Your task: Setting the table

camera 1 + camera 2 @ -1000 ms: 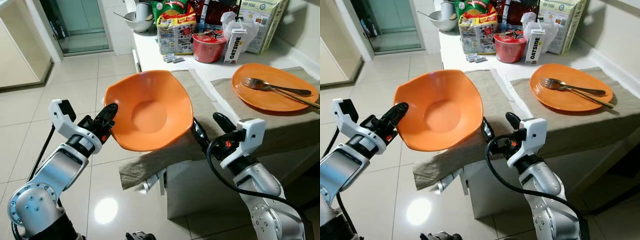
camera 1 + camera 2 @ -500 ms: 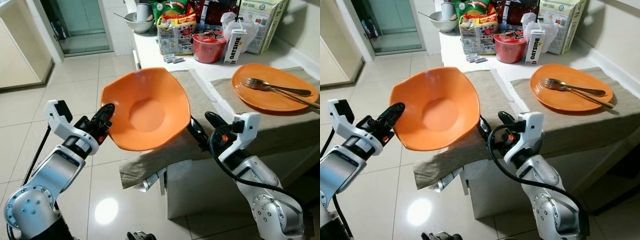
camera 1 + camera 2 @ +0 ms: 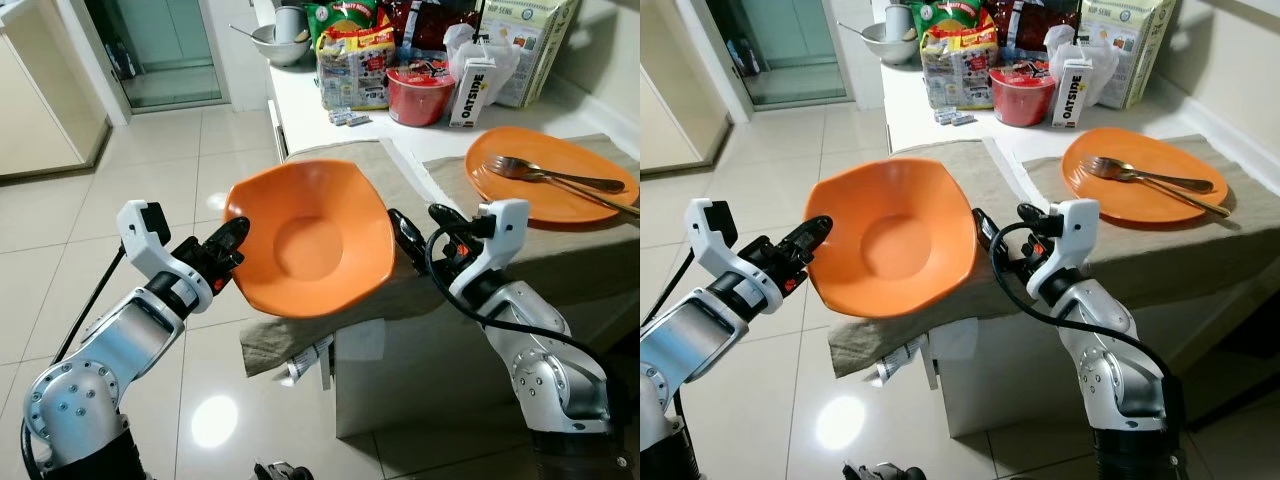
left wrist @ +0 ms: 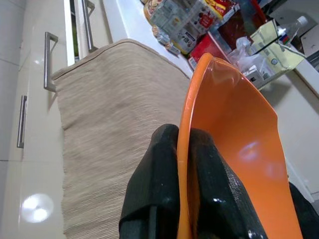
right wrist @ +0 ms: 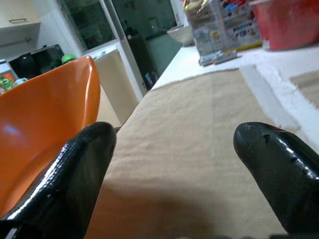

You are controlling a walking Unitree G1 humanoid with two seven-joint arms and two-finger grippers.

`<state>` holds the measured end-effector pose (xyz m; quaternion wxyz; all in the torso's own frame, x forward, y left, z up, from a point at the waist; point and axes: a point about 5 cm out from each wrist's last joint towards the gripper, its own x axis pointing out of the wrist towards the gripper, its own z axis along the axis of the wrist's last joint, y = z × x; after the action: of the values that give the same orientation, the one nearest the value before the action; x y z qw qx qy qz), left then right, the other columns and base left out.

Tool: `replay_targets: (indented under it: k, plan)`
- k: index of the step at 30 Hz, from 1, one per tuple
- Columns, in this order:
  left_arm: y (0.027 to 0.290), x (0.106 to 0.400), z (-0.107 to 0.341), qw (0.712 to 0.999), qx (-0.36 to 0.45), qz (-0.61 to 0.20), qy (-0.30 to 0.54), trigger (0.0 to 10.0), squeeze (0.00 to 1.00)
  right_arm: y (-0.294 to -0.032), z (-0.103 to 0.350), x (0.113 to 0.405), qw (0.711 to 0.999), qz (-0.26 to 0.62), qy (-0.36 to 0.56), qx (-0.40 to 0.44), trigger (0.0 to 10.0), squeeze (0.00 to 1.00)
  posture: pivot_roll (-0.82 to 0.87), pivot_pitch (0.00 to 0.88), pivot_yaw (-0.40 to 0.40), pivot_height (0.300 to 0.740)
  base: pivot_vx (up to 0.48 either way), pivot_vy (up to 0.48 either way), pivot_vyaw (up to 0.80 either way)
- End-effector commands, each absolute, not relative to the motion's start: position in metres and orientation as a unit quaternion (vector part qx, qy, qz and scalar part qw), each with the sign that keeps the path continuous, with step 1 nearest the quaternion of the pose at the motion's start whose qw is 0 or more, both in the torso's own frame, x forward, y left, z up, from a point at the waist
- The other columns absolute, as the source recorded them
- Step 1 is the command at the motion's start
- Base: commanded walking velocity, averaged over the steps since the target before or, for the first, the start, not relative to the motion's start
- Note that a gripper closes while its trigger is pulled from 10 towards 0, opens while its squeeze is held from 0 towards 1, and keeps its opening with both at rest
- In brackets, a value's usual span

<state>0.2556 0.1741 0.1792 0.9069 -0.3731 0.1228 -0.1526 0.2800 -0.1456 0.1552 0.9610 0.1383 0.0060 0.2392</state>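
I've got the orange bowl (image 3: 312, 240) held up in the air, tilted w/ its inside toward the cam, over the near edge of the beige placemat (image 3: 965, 165) that hangs off the counter (image 3: 300, 105). Not set down yet.

Left gripper (image 4: 180, 149) is pinched on the bowl's rim, one finger inside, one outside; wrist cam shows that clearly. Right gripper (image 5: 172, 159) sits just by the bowl's opposite edge, over the mat, fingers spread apart w/ nothing between them. One finger looks close to the bowl wall, can't tell if it touches.

Progress, my read: roughly halfway. Second placemat (image 3: 590, 235) to the right already has the orange plate (image 3: 550, 175) on it, w/ a fork (image 3: 530, 170) and what looks like a 2nd utensil (image 3: 600, 200) lying across it. Left to do: lower bowl onto the near mat and let go. Maybe cutlery for that setting too, can't say.

Count: 1 bowl in hand, 1 plate, 2 mats, 2 utensils. Further back on the counter, approx: 1 red tub (image 3: 420, 92), 1 oat-drink carton (image 3: 468, 92), 3 snack bags (image 3: 352, 65), 1 metal bowl (image 3: 280, 42), 1 big box (image 3: 525, 45).
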Motion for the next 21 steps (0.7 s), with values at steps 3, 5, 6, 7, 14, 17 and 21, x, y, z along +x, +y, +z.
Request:
replay_targets:
  k: [3,5,6,7,14,17,21]
  plan:
    - [0.190,0.267,0.177,0.922,-0.357,-0.102,0.115,0.0,0.00,-0.129,0.163,0.267,0.943,0.284,0.002,0.172,10.0,0.00,-0.12,0.000,0.098,0.740,0.000,0.000,0.00]
    - [0.192,0.269,0.177,0.923,-0.355,-0.096,0.114,0.0,0.00,-0.128,0.162,0.265,0.941,0.286,0.006,0.181,10.0,0.00,-0.12,0.000,0.098,0.740,0.000,0.000,0.00]
    - [0.194,0.272,0.175,0.926,-0.349,-0.090,0.116,0.0,0.00,-0.125,0.164,0.260,0.935,0.298,0.011,0.192,10.0,0.00,-0.13,0.000,0.100,0.740,0.000,0.000,0.00]
    - [0.195,0.273,0.174,0.926,-0.346,-0.088,0.118,0.0,0.00,-0.123,0.165,0.258,0.933,0.302,0.011,0.195,10.0,0.00,-0.13,0.000,0.100,0.740,0.000,0.000,0.00]
    - [0.205,0.280,0.169,0.931,-0.338,-0.069,0.119,0.0,0.00,-0.123,0.172,0.249,0.927,0.320,0.012,0.193,10.0,0.00,-0.13,0.000,0.101,0.740,0.000,0.000,0.00]
    - [0.206,0.284,0.172,0.933,-0.336,-0.069,0.113,0.0,0.00,-0.125,0.172,0.250,0.926,0.321,0.016,0.197,10.0,0.00,-0.14,0.000,0.099,0.740,0.000,0.000,0.00]
    - [0.205,0.288,0.177,0.934,-0.336,-0.071,0.102,0.0,0.00,-0.122,0.169,0.248,0.919,0.328,0.031,0.216,10.0,0.00,-0.14,0.000,0.098,0.740,0.000,0.000,0.00]
